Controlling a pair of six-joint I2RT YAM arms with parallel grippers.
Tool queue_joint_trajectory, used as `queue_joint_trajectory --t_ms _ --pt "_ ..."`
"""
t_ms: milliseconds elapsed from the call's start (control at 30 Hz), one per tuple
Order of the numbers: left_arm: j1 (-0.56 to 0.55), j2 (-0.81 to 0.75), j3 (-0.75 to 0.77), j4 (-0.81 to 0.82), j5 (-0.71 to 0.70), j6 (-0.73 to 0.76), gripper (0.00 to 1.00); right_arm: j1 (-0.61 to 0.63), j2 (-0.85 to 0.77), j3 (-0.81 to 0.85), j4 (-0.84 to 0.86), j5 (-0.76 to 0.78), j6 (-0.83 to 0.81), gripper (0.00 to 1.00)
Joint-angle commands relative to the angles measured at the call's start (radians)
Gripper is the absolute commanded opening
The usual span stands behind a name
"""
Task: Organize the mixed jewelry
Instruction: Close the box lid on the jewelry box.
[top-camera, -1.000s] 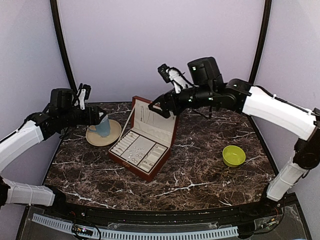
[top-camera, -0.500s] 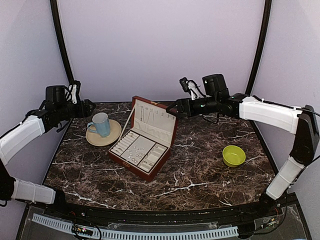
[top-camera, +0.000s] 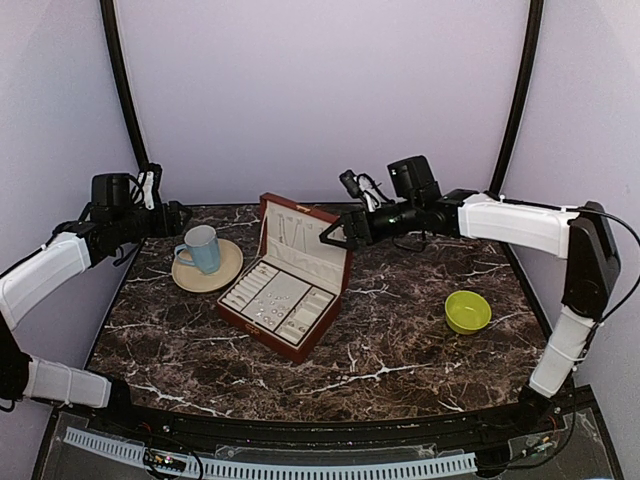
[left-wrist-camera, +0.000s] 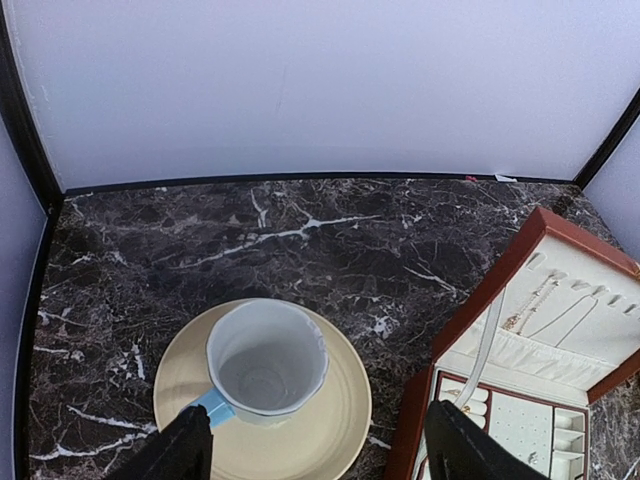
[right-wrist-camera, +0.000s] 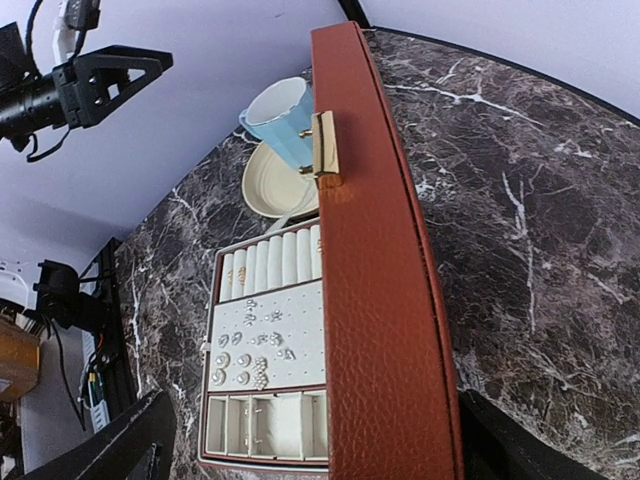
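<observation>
The mixed jewelry lies in the open reddish-brown box (top-camera: 256, 336): small silvery studs (right-wrist-camera: 250, 340) on the cream pad, rings in the roll slots (right-wrist-camera: 236, 270), thin chains (left-wrist-camera: 545, 312) hanging inside the lid. The lid (top-camera: 300, 236) stands nearly upright, and its leather edge runs down the middle of the right wrist view. My right gripper (top-camera: 331, 233) is open at the lid's top right edge, with the lid between its jaws (right-wrist-camera: 325, 455). My left gripper (top-camera: 180, 215) is open and empty above the blue mug (left-wrist-camera: 265, 358), its jaws (left-wrist-camera: 320, 455) wide apart.
The blue mug (top-camera: 200, 248) stands on a cream saucer (top-camera: 228, 270) left of the box. A lime-green bowl (top-camera: 468, 311) sits at the right. The dark marble table ends at a pale back wall close behind both arms.
My left gripper pulled back from the mug to the left, then stayed still. My right gripper came down to the lid's top edge, and the lid now stands more upright.
</observation>
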Motion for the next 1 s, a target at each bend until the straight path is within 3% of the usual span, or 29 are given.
queue_joint_trajectory --t_ms 0,267,533,633,733,867,967 --pt "0.006 -0.011 -0.012 0.021 0.021 0.009 0.76 0.053 -0.020 0.042 -0.010 -0.096 -0.041 0.95" --pt "0.006 -0.007 -0.009 0.018 0.021 0.016 0.76 0.119 -0.038 0.003 0.019 -0.155 0.005 0.95" --pt "0.006 -0.013 -0.015 0.021 0.028 0.017 0.75 0.177 -0.014 -0.082 0.159 -0.233 0.116 0.94" --pt "0.006 -0.014 -0.027 0.038 0.063 0.016 0.73 0.191 -0.032 -0.097 0.162 -0.153 0.127 0.91" --pt "-0.004 -0.010 -0.049 0.058 0.142 -0.017 0.64 0.201 -0.057 -0.111 0.181 -0.019 0.140 0.89" --pt "-0.109 0.000 -0.066 0.049 0.097 -0.062 0.62 0.261 -0.049 -0.089 0.111 0.207 0.134 0.85" --pt "-0.187 0.011 -0.101 0.082 0.095 -0.121 0.60 0.300 -0.015 -0.090 0.106 0.273 0.155 0.75"
